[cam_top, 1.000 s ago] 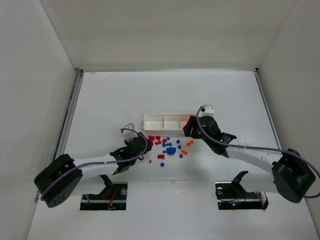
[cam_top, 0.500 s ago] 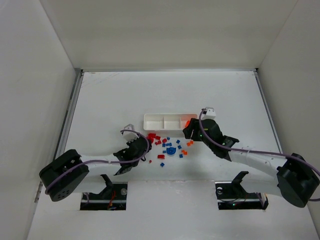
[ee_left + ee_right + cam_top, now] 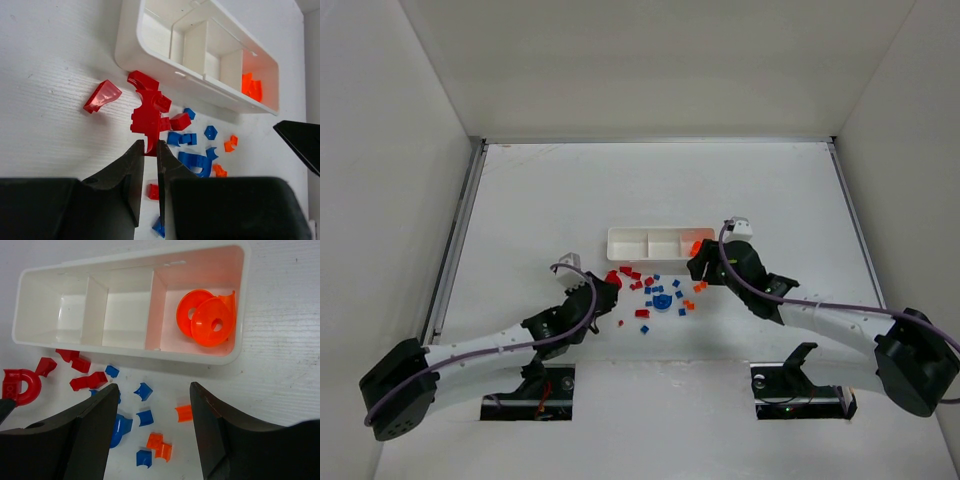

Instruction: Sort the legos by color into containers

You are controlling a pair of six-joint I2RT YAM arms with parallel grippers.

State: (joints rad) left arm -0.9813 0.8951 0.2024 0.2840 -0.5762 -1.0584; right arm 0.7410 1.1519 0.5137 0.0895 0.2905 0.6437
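A red curved lego [image 3: 148,117] is pinched between the clenched fingers of the left gripper [image 3: 150,148], just beside the left end of the white tray [image 3: 130,47]. The right gripper [image 3: 152,420] is spread wide and empty above loose blue legos [image 3: 145,417]. Two orange round pieces [image 3: 205,317] are seen in the tray's right compartment [image 3: 171,335].

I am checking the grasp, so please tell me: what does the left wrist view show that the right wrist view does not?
Only the left wrist view: the left gripper shut on a red lego.
Only the right wrist view: the right gripper open, and two orange discs seen whole.
Both views: the white tray with orange pieces in one end compartment, and loose blue legos beside it.
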